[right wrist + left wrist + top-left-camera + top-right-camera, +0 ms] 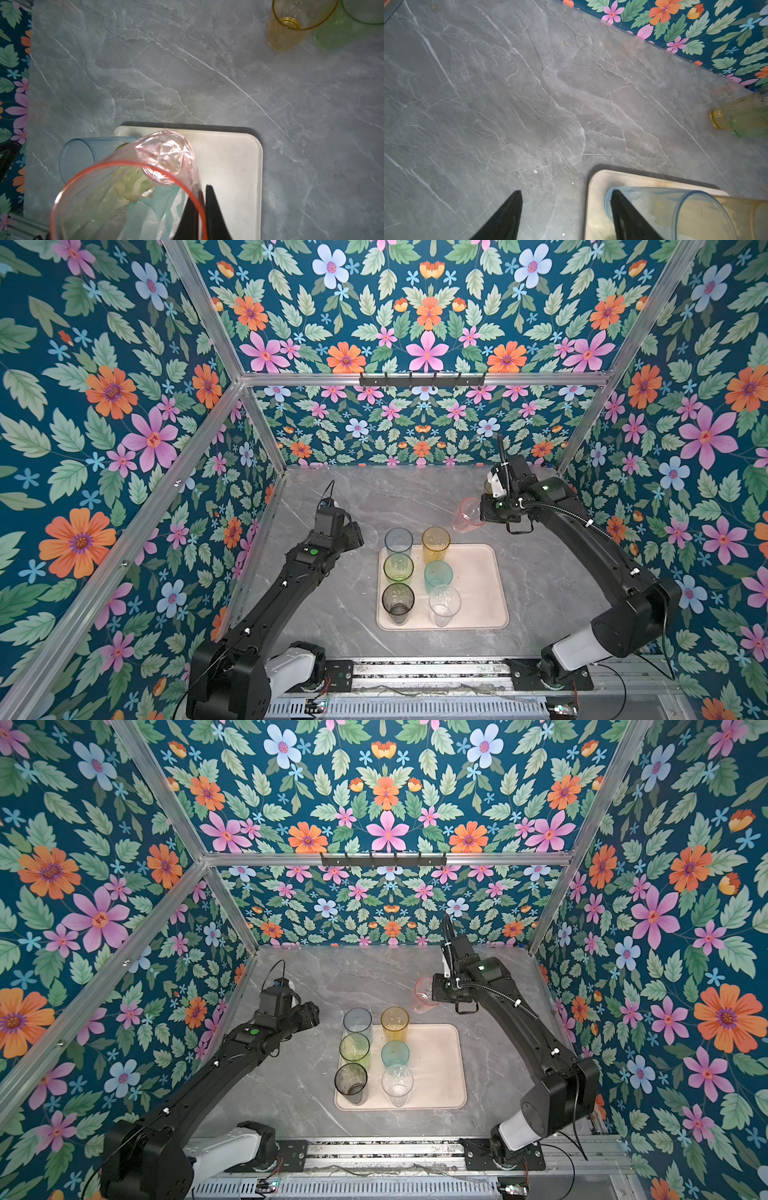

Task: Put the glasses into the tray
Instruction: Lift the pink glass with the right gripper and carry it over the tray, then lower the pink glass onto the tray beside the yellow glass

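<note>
The cream tray (478, 593) lies mid-table with several glasses upright on its left and middle: blue-grey (398, 541), yellow-green (398, 568), smoky dark (397, 601), amber (435, 543), teal (438, 576) and clear (444, 603). My right gripper (200, 193) is shut on the rim of a pink glass (166, 158), held tilted in the air behind the tray's far right corner (467, 516). My left gripper (565, 192) hangs open and empty beside the tray's far left corner, next to the blue-grey glass (654, 207). A short amber glass (291, 25) and a green glass (349, 27) stand on the table.
The grey marble table (332, 506) is bounded by floral walls at the back and both sides. The tray's right third (440, 1065) is bare. A black hook rail (422, 380) is mounted high on the back frame.
</note>
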You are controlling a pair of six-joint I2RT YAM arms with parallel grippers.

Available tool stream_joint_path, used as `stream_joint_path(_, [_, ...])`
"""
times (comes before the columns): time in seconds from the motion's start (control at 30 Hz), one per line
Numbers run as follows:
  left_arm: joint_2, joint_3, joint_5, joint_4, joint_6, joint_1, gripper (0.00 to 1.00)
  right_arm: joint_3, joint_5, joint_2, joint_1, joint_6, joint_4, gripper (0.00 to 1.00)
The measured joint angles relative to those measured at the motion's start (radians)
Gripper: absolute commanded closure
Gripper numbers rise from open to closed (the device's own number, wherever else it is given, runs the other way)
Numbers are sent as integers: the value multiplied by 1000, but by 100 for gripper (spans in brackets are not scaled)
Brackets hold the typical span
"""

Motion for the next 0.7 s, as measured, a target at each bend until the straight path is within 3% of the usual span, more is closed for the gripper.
stream_joint_path(0.7, [17, 5, 6, 2, 1, 0, 30, -301, 116, -105, 90, 59, 35, 100])
